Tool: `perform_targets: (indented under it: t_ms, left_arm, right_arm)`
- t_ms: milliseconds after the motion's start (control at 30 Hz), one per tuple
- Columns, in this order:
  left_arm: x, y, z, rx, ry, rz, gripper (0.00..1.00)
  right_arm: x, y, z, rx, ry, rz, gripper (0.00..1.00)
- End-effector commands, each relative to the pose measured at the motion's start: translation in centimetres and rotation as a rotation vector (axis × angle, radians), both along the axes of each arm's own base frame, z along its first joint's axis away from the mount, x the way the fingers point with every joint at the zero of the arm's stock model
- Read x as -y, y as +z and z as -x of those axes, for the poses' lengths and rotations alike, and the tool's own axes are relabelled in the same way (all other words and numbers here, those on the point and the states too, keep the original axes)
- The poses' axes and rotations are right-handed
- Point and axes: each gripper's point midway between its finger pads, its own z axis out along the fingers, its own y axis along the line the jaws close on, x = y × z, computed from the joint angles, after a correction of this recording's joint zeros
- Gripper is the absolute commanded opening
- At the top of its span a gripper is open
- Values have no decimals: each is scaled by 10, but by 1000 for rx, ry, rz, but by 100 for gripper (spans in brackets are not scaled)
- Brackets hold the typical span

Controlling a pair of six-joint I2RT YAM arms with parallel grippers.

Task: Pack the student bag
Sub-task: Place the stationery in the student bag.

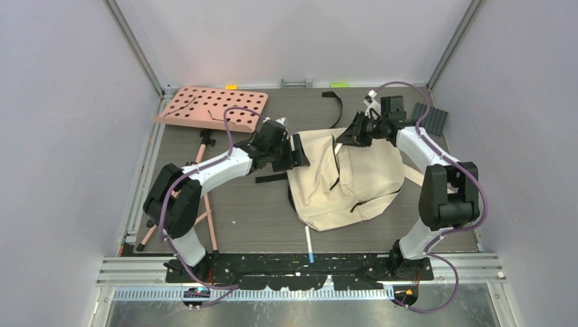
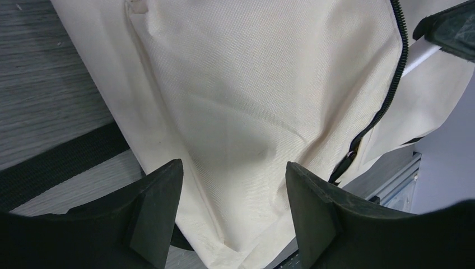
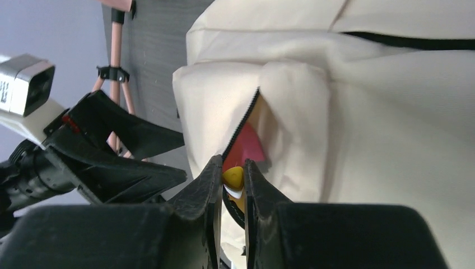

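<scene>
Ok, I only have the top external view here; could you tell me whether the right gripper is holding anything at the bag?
Observer: Yes, the right gripper pinches a small yellow object at the zip opening of the student bag.
Operator: Is anything inside?
Observer: A red item shows through that opening.
Operator: And the left gripper?
Observer: The left gripper is open, with only cream fabric beyond its fingers.

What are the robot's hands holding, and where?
Right gripper pinches a small yellow thing at the cream fabric backpack's zip opening; left gripper, open, holds nothing.
</scene>
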Motion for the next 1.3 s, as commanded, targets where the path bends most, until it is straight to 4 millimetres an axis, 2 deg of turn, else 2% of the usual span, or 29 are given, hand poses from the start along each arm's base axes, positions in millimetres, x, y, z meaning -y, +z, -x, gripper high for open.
perform_targets:
  t_ms: [0,200,300,333,433,567,633,667,833,967,1133,1267]
  left_arm:
    - [20,6,-5,13,-76,68,66]
    - [29,3,-3,9,-114,96,53]
    - [30,4,-2,14,-122,98,51]
    - [30,4,-2,15,-120,96,51]
    - [27,6,-2,28,-108,88,51]
    - [23,10,-2,42,-107,77,51]
    - [23,9,-1,42,-109,75,51]
    - [22,9,0,42,-111,75,51]
    - [21,9,1,43,-107,72,51]
    - [19,8,2,43,-107,65,51]
    - [19,7,1,41,-108,61,51]
    - [20,7,0,44,-111,59,50]
  right_arm:
    - [-31,-5,13,-28,124,-73,1]
    - [-45,-36,32,-130,151,-35,3]
    - [-48,-43,35,-154,144,-39,13]
    - [-47,-43,35,-150,140,-36,16]
    - [-44,-37,32,-122,123,-18,33]
    - [-34,-17,24,-61,88,15,45]
    - [-27,-8,20,-37,62,21,56]
    - [-25,-4,18,-27,52,24,57]
    - [-3,9,11,6,-26,70,57]
    - [12,5,13,-3,-69,116,52]
    - [16,-9,27,-52,-40,155,35]
    - [8,-10,35,-57,-1,134,32]
